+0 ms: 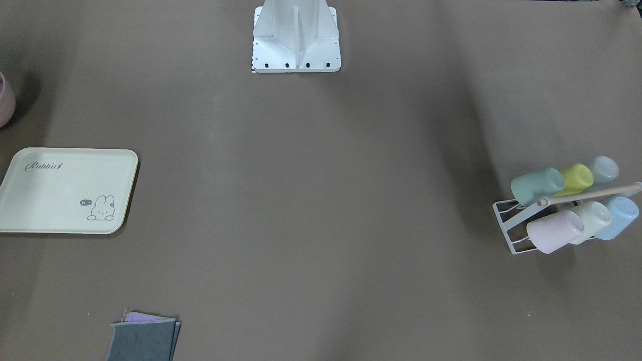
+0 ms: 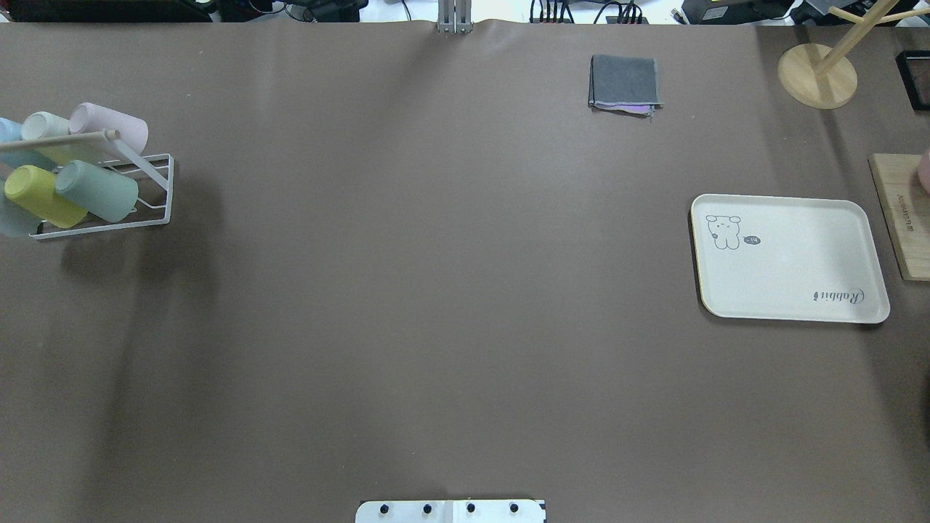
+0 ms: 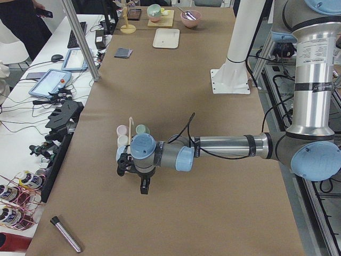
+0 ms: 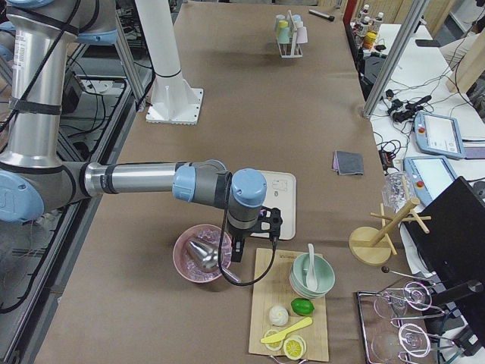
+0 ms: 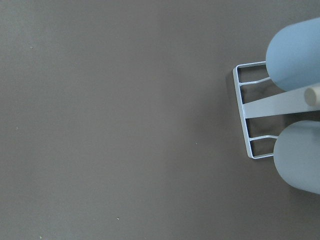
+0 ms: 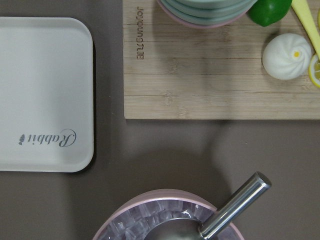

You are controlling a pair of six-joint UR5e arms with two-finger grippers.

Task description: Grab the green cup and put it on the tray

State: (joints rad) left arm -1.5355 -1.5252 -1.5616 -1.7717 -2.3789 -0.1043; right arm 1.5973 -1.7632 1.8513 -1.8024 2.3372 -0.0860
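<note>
The green cup [image 1: 536, 185] lies tilted on a white wire rack [image 1: 506, 225] with several other cups, next to a yellow-green one; it also shows in the overhead view [image 2: 96, 190]. The tray [image 1: 65, 190] lies at the table's other end with nothing on it, and shows overhead [image 2: 792, 258] and in the right wrist view [image 6: 40, 90]. My left gripper [image 3: 144, 186] hangs just beyond the rack's outer end, pointing down. My right gripper [image 4: 239, 252] hangs beside the tray, over a pink bowl. I cannot tell whether either is open or shut. The left wrist view shows only two bluish cups.
A folded grey cloth [image 2: 625, 81] lies at the far edge. A pink bowl with a metal scoop [image 6: 235, 205], a wooden board [image 6: 210, 85] with stacked bowls and food, and a wooden mug tree [image 2: 817, 73] stand past the tray. The robot's base [image 1: 296, 40] is mid-table.
</note>
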